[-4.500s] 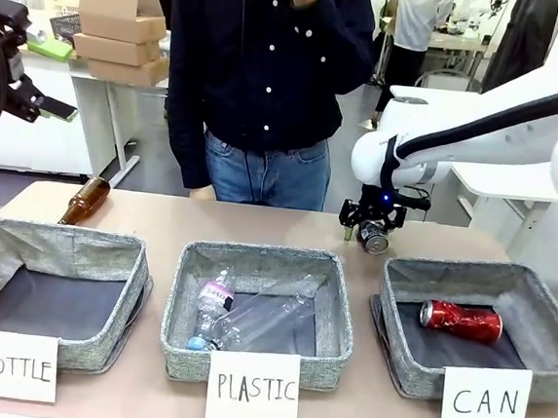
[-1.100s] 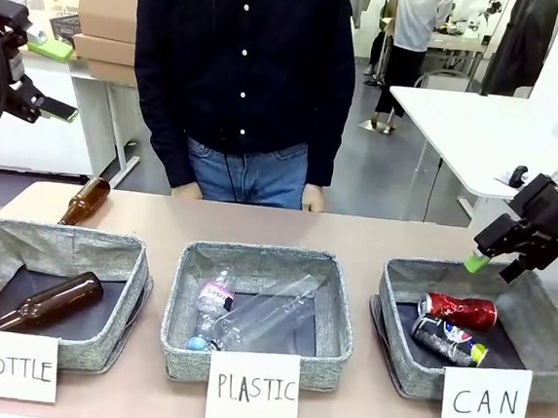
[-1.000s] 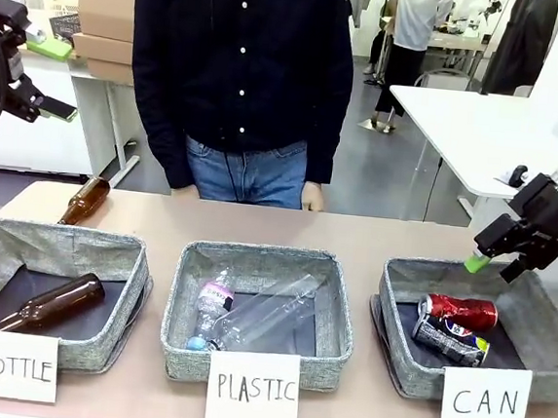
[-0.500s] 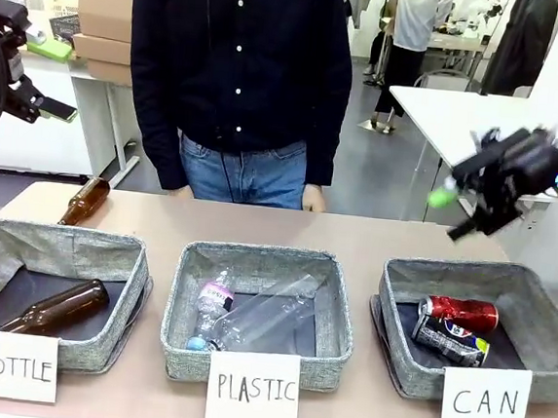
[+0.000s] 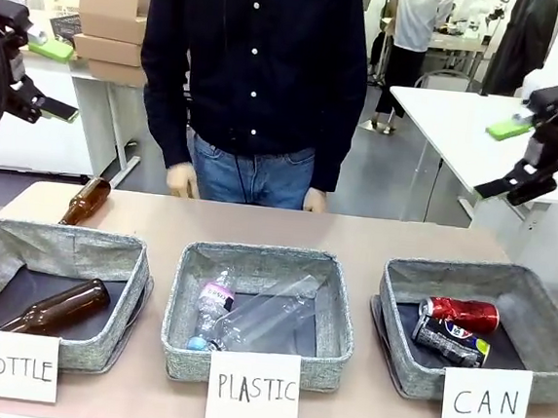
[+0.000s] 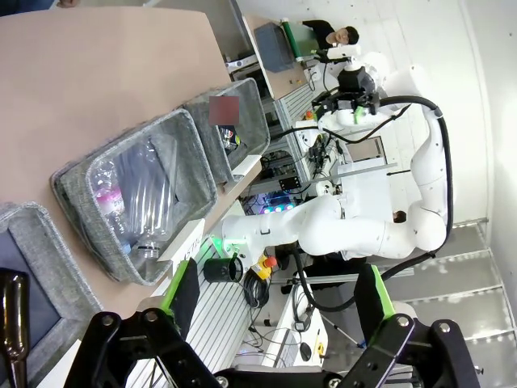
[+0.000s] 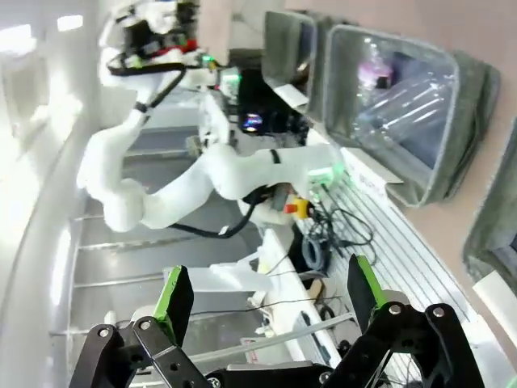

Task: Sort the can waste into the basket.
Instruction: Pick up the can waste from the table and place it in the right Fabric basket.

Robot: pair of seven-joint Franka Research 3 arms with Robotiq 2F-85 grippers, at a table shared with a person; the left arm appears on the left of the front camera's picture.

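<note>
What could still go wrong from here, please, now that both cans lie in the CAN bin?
1. The brown bottle on the table beside the BOTTLE bin lies on its side and might roll off the edge.
2. The person's hand is close to the table; any arm sweep toward that bottle could meet it.
3. The right gripper, jaws open, hangs high over the CAN basket; a careless descent could knock its rim.

White, rounded arm links (image 6: 355,230) with black cables looped alongside; black two-finger right gripper (image 5: 534,143) with green pads (image 7: 175,301); the person (image 5: 257,70) wears a dark navy buttoned shirt with white buttons and blue jeans.
</note>
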